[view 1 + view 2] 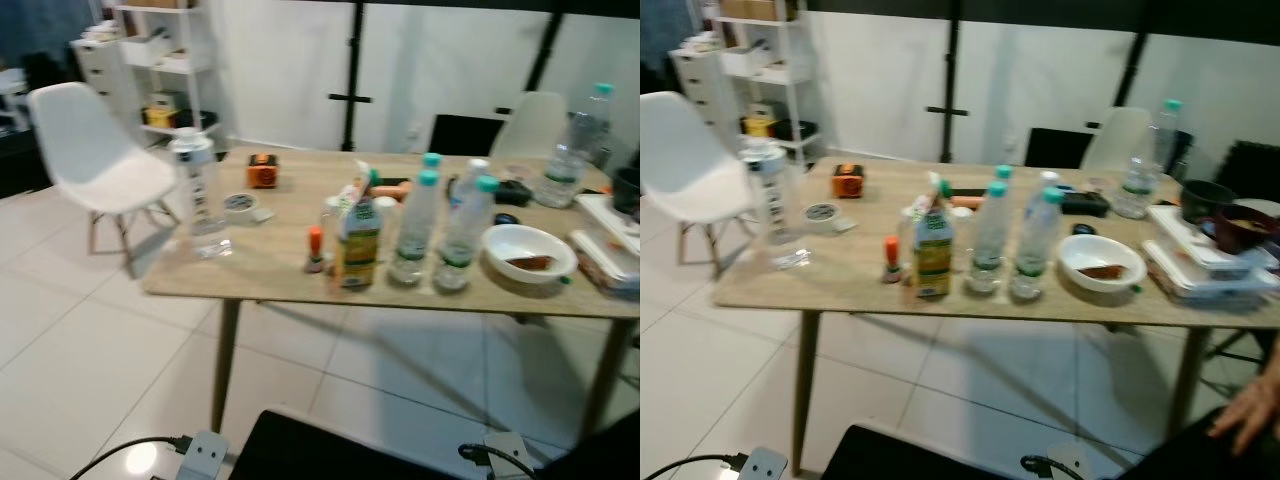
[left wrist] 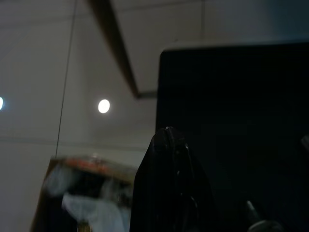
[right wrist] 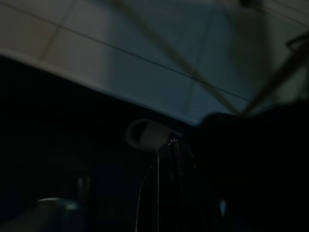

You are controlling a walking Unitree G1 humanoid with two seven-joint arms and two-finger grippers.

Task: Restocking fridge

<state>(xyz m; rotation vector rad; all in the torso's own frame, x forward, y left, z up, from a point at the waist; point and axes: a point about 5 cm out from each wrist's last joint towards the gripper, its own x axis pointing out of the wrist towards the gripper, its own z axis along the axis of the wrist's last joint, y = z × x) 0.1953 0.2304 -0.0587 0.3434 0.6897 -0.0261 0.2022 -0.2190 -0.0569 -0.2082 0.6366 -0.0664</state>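
A wooden worktop [image 1: 260, 270] holds the restock items: a juice carton [image 1: 358, 245] at the front edge, with two teal-capped water bottles [image 1: 415, 230] just beside it. The bottles look full, so probably heavy, smooth and slightly squashy; grip one mid-body, below the shoulder. The carton is stiffer and best taken across its flat sides. Both arms are moving below the worktop, well apart from the items. The left end effector [image 2: 166, 181] and the right end effector [image 3: 171, 188] each appear clenched, though the wrist views are dark.
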